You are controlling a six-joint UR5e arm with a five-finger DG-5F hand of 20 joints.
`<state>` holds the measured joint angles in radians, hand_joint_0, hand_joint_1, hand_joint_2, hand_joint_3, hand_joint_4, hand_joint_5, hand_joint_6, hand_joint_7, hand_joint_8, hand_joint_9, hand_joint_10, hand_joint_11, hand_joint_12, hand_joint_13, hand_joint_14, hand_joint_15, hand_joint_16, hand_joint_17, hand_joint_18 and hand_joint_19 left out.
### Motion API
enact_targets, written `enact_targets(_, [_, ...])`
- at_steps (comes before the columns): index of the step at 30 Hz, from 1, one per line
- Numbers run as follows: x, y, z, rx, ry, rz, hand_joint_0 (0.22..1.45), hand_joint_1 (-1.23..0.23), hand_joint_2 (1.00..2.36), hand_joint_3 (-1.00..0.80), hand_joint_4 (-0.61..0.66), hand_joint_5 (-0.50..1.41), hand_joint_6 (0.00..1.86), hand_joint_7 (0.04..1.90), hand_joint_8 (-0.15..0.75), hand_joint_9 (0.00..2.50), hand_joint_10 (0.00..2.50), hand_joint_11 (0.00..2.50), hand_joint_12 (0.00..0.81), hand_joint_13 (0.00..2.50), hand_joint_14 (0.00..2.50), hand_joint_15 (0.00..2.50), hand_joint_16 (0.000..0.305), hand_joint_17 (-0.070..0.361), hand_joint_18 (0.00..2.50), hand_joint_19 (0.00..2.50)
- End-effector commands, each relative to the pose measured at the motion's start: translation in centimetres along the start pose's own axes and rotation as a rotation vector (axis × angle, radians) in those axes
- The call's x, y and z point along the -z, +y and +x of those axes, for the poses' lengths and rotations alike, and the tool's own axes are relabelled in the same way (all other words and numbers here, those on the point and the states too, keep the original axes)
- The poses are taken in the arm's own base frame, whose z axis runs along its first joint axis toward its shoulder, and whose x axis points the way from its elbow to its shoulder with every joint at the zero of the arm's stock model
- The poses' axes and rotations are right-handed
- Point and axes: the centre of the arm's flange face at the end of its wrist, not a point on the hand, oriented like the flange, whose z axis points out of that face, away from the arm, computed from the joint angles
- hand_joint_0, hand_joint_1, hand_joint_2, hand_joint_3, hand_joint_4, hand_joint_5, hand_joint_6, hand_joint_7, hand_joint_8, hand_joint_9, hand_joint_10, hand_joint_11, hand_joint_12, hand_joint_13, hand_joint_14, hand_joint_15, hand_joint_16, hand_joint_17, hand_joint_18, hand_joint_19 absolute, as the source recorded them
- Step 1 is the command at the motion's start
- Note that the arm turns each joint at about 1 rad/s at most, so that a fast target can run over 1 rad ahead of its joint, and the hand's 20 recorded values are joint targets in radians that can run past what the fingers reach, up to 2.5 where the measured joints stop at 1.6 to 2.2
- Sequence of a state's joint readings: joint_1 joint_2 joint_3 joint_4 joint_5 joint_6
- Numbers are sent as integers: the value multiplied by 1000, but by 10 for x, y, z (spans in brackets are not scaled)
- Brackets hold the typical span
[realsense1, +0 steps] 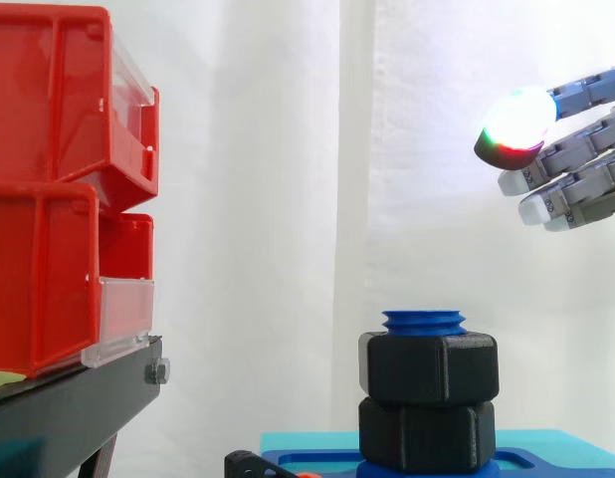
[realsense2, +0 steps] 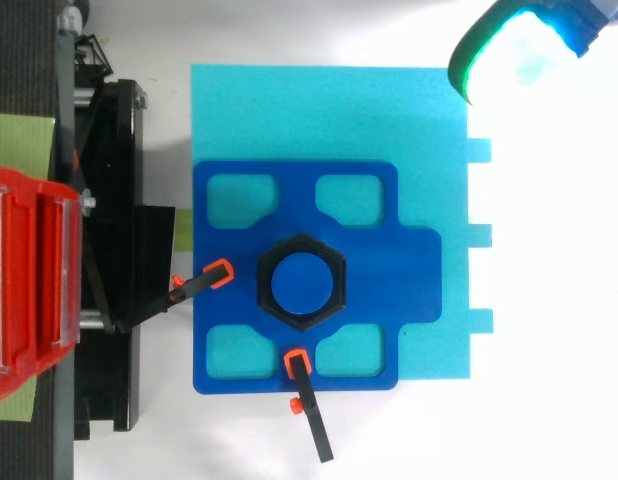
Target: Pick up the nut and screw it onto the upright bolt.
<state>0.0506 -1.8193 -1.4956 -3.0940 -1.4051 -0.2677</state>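
The hand [realsense1: 582, 147] hangs at the upper right of the side view, its fingers fairly straight and loose with nothing between them, one glowing fingertip pad [realsense1: 516, 121] foremost; from above it sits in the top right corner, well apart from the work. The nut [realsense1: 429, 366] is already on the upright bolt [realsense1: 424, 321] at the lower centre, resting on a second black nut [realsense1: 427, 433] beneath it, with a short stretch of blue thread showing above. From above, the nut [realsense2: 302, 282] rings the bolt's round top at the middle of the dark blue plate [realsense2: 229, 340]. Little of the task seems left, so the likely risks lie in any return to it. If the hand came down again for another turn, its thick pads could catch the nut off-centre and back it off, or bear sideways on the bolt and strain the plate against its two orange-tipped clamps [realsense2: 220, 273]. Whether the thread is seated true or crossed cannot be told; if crossed, further turning would probably jam it. The red bins [realsense1: 59, 199] at the left stand well clear.
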Motion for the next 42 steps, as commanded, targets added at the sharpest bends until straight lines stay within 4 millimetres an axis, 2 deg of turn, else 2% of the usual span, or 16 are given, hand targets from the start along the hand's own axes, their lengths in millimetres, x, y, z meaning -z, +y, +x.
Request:
enact_targets(1, [0, 0, 0, -1, 0, 0, 496, -498, 1000, -500, 69, -214, 501, 582, 184, 167, 0, 0, 340, 0, 0, 0, 48, 108, 0, 0])
enact_targets(3, [0, 0, 0, -1, 0, 0, 495, -498, 1000, -500, 77, -216, 501, 635, 181, 150, 0, 0, 339, 0, 0, 0, 48, 108, 0, 0])
enact_targets(13, [0, 0, 0, 1, 0, 0, 496, -505, 1000, -500, 72, -207, 500, 555, 188, 205, 0, 0, 336, 3, 0, 0, 48, 108, 0, 0])
enact_targets(16, [0, 0, 0, -1, 0, 0, 496, -506, 1000, -500, 77, -209, 501, 618, 186, 176, 0, 0, 336, 2, 0, 0, 48, 108, 0, 0])
enact_targets(19, [0, 0, 0, 1, 0, 0, 497, -506, 1000, -500, 69, -207, 501, 569, 183, 188, 0, 0, 336, 2, 0, 0, 48, 108, 0, 0])
enact_targets(22, [0, 1, 0, -1, 0, -1, 496, -507, 1000, -500, 76, -208, 501, 626, 185, 182, 0, 0, 337, 1, 0, 0, 48, 107, 0, 0])
enact_targets(24, [0, 0, 0, 1, 0, 0, 496, -506, 1000, -500, 69, -206, 500, 566, 189, 205, 0, 0, 338, 3, 0, 0, 48, 108, 0, 0])
enact_targets(35, [0, 0, 0, -1, 0, 0, 495, -504, 1000, -500, 79, -210, 501, 628, 190, 178, 0, 0, 339, 0, 0, 0, 48, 107, 0, 0])
enact_targets(37, [0, 0, 0, 1, 0, 0, 495, -504, 1000, -500, 71, -207, 501, 578, 190, 193, 0, 0, 340, 1, 0, 0, 48, 107, 0, 0])
enact_targets(41, [0, 0, 0, -1, 0, 0, 495, -505, 1000, -500, 78, -208, 501, 607, 191, 188, 0, 0, 340, 1, 0, 0, 47, 107, 0, 0])
enact_targets(42, [0, 0, 0, -1, 0, 0, 496, -506, 1000, -500, 67, -207, 500, 557, 189, 191, 0, 0, 339, 1, 0, 0, 48, 107, 0, 0])
